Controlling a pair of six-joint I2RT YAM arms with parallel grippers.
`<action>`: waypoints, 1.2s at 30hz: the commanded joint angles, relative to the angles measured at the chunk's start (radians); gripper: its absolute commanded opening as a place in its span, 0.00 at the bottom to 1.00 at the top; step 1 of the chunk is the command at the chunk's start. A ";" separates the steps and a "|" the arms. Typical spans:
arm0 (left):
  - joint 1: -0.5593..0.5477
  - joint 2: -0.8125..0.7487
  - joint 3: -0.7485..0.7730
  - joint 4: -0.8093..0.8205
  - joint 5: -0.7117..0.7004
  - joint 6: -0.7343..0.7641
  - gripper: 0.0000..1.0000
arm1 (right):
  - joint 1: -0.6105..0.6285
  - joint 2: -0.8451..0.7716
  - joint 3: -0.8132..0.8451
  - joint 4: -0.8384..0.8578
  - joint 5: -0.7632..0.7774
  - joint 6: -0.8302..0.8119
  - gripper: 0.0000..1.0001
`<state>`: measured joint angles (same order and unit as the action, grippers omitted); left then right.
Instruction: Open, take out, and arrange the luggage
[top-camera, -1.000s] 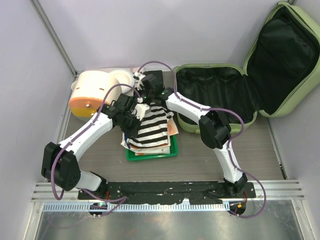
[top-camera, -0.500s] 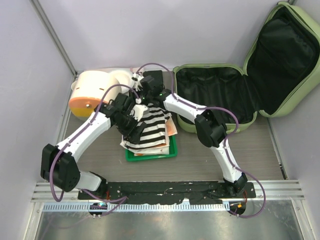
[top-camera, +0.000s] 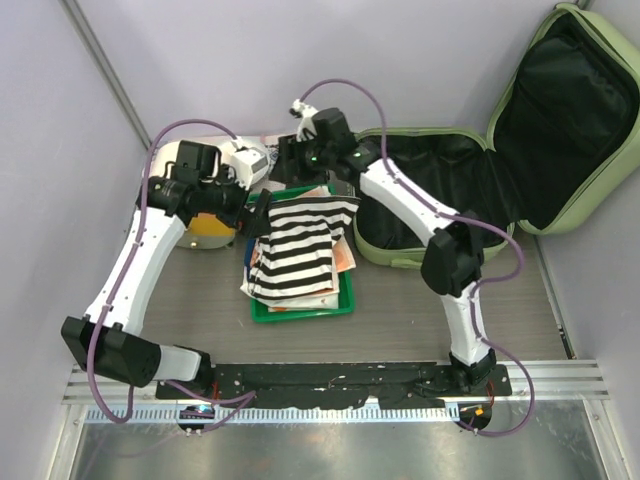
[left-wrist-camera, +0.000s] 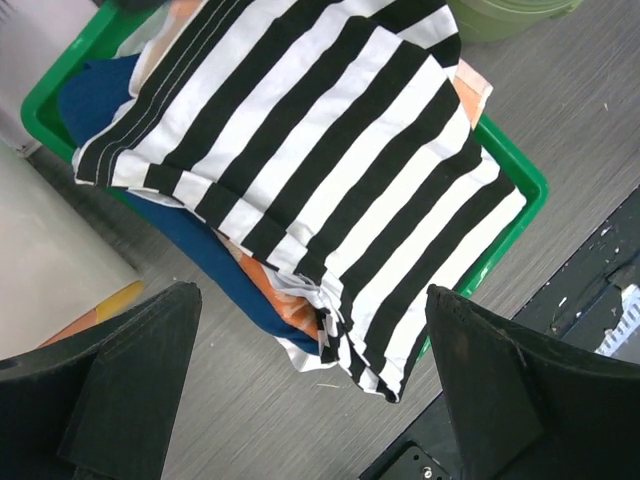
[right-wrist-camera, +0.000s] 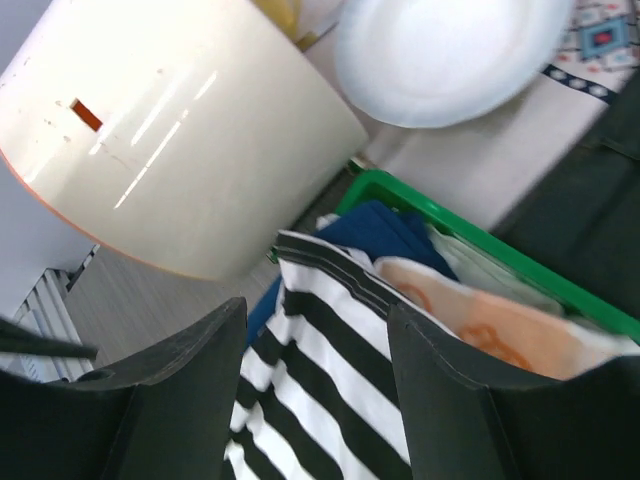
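The luggage (top-camera: 430, 195) lies open at the back right, its lid (top-camera: 570, 110) leaning on the wall and the black lining bare. A black-and-white striped cloth (top-camera: 300, 245) rests on top of a pile of folded clothes in the green tray (top-camera: 300, 308). My left gripper (top-camera: 250, 205) hangs open at the tray's left back corner; in the left wrist view it (left-wrist-camera: 315, 385) is above the striped cloth (left-wrist-camera: 330, 170), holding nothing. My right gripper (top-camera: 288, 170) is open above the tray's back edge, over the striped cloth (right-wrist-camera: 330, 390), empty.
A cream-and-orange round container (right-wrist-camera: 170, 130) stands left of the tray, with a white round lid (right-wrist-camera: 450, 50) behind it. Blue cloth (left-wrist-camera: 100, 100) and orange-printed cloth (right-wrist-camera: 490, 320) lie under the striped one. Walls close in on the left and right.
Both grippers opened and let go of the striped cloth, which now lies on the pile. The left arm drew back left toward the container; the right arm rose toward the back.
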<state>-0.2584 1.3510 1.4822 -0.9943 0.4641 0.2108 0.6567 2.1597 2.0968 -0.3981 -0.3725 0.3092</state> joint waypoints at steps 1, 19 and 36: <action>0.002 0.063 0.026 -0.010 0.005 0.079 0.96 | -0.066 -0.173 -0.116 -0.179 0.024 -0.058 0.64; 0.071 0.177 0.124 -0.044 0.085 -0.016 0.98 | -0.008 -0.107 -0.461 -0.180 -0.066 -0.202 0.65; -0.183 0.117 -0.077 -0.232 0.079 0.361 0.67 | -0.166 -0.095 -0.084 -0.196 -0.114 -0.229 0.66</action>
<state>-0.3882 1.5097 1.4540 -1.2327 0.5209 0.4744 0.5167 2.0430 1.8851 -0.6014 -0.5217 0.1261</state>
